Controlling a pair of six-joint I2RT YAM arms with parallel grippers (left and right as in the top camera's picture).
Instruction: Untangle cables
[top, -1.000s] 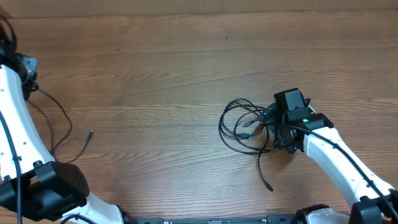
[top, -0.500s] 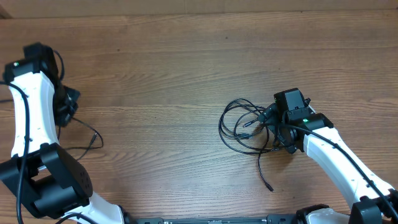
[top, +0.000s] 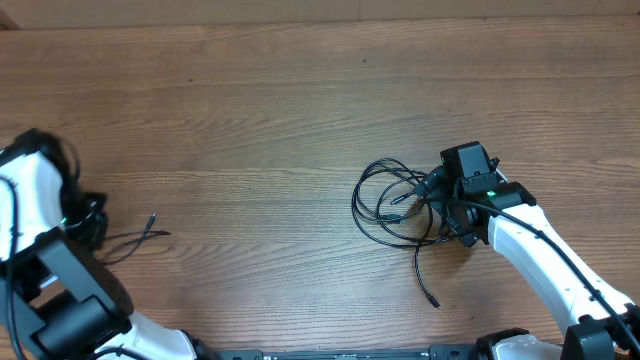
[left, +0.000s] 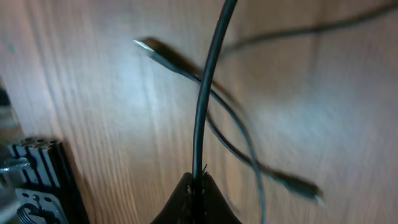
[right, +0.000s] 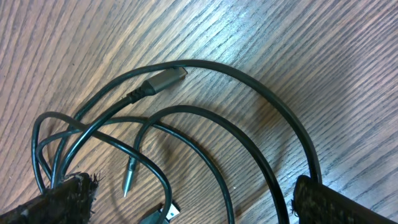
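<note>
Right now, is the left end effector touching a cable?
Touching. The left wrist view shows the left end effector shut, with one black cable pinched between its fingertips.

Evenly lit from above, with faint shadows under the cables (top: 395, 205). Blurred ahead of the left tool (left: 196, 190), pale glare on the table (left: 93, 87); sharp ahead of the right tool (right: 199, 202), slight sheen.

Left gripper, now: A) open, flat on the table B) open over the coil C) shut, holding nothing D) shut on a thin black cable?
D: the left wrist view shows the left gripper pinched shut on one cable, which runs up out of its tips.
</note>
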